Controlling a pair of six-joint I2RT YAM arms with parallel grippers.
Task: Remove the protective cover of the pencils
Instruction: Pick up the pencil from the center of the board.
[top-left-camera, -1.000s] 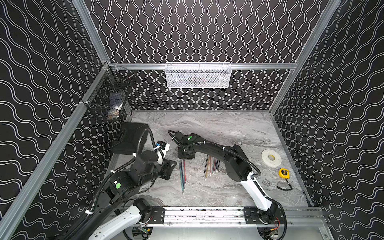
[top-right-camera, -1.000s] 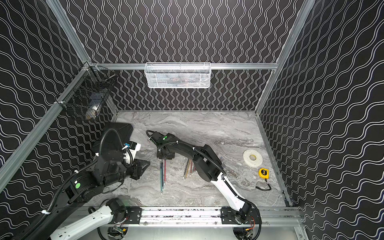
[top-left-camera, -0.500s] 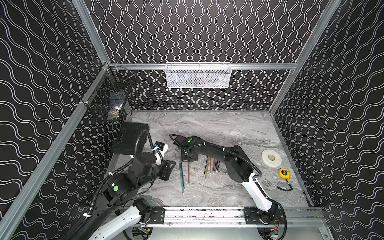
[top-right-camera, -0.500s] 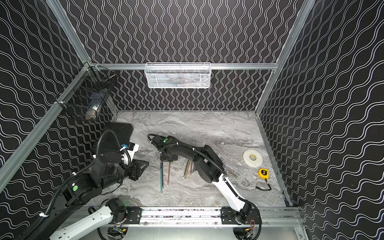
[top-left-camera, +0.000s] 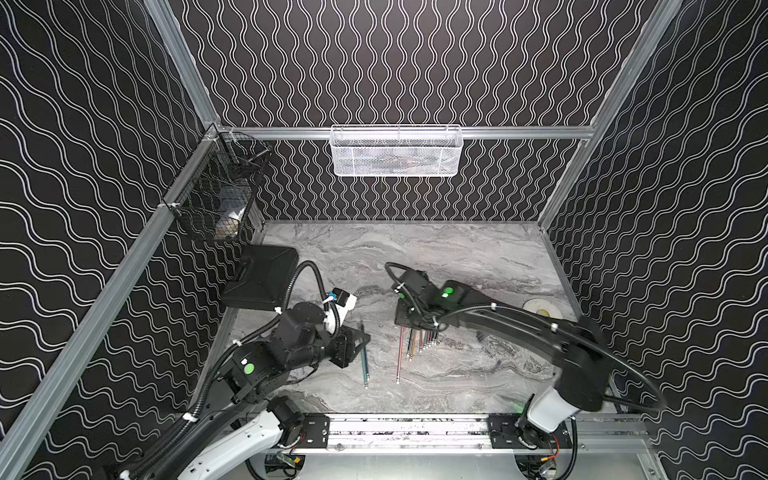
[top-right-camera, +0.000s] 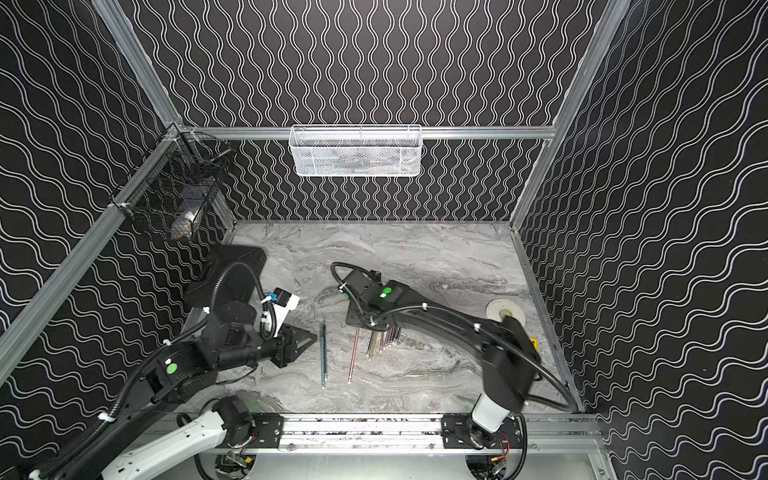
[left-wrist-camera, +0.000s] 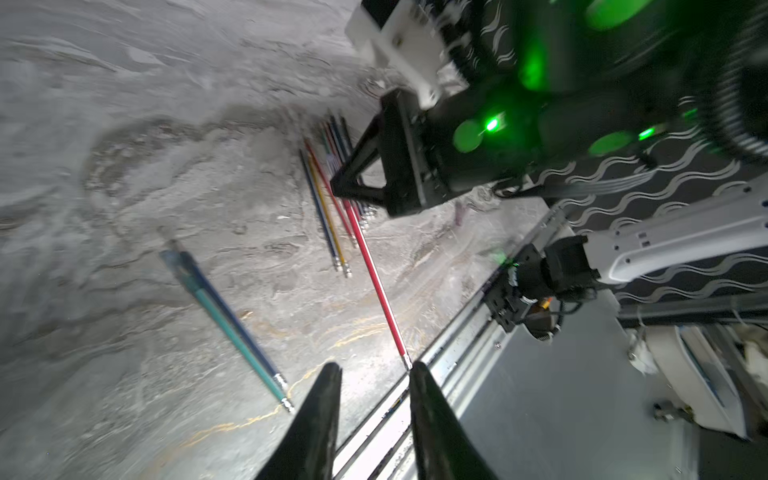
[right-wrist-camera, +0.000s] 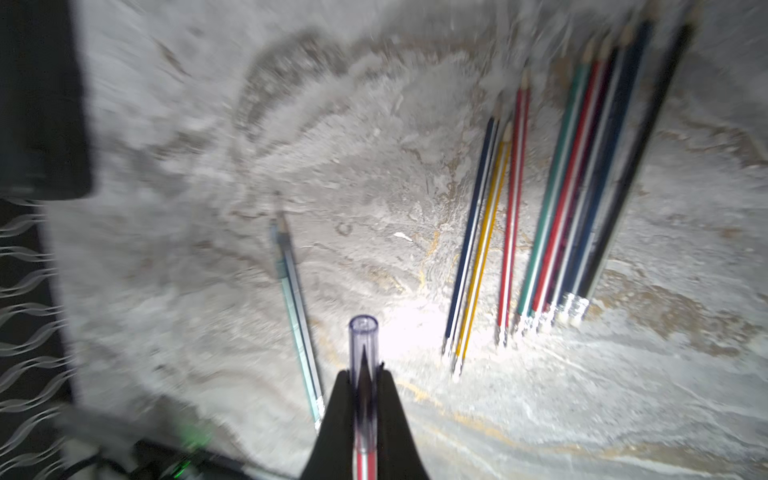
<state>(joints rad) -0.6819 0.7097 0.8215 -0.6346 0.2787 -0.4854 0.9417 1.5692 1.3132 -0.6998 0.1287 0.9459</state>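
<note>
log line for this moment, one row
right fingers: shut on clear cap of red pencil | left fingers: open, empty | other pencils: loose on table

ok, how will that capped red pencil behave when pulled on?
The red pencil looks long, thin, straight: probably stiff and light, apt to swing if tugged off-axis. Its smooth shaft may slip in a gripper. Its clear cap, pinched by the right gripper, probably slides off.

My left pincer (top-right-camera: 312, 335) hung high, its tip over by a teal-and-blue pair of pencils (top-right-camera: 323, 353) lying on the grey marble desk (top-right-camera: 415, 257). My right pincer (top-right-camera: 360, 324) stood over the far end of a red pencil (top-right-camera: 353, 357), with the bunched pencils (top-right-camera: 384, 338) alongside.
</note>
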